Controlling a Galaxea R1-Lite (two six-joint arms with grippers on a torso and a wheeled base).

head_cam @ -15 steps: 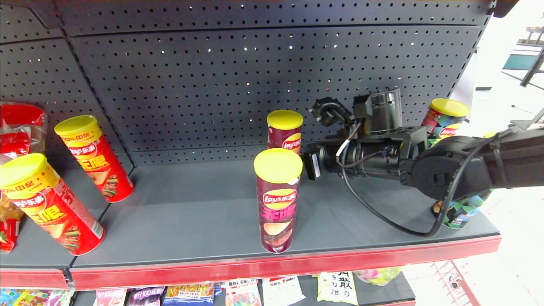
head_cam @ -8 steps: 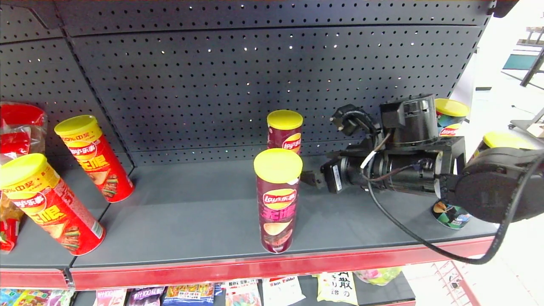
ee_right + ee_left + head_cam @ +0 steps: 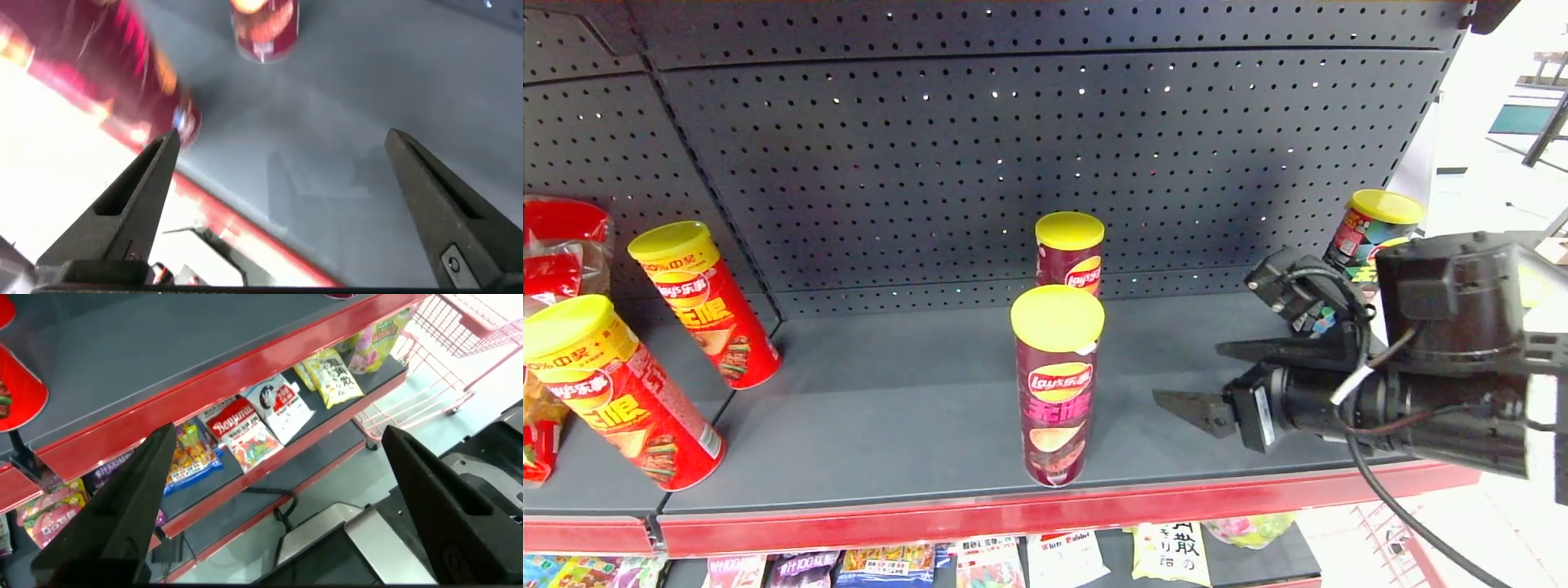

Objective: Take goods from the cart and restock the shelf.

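Though red-edged, grey shelf (image 3: 890,408), pegboard (image 3: 931,163) behind.

Right hand (image 3: 1187,373): drawn back from beside the rear maroon can (image 3: 1070,249) to the front right of the shelf (image 3: 890,408). Position now: right of the front maroon can (image 3: 1055,384), apart from it. Rear teal can (image 3: 1372,224): less covered by the arm.

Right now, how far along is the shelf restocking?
Looks done: the front maroon can and rear maroon can stand upright on the shelf. In hand: nothing; the right end effector open and empty beside them, the left end effector open before the shelf. Left: bare shelf stretches either side to fill from the cart.
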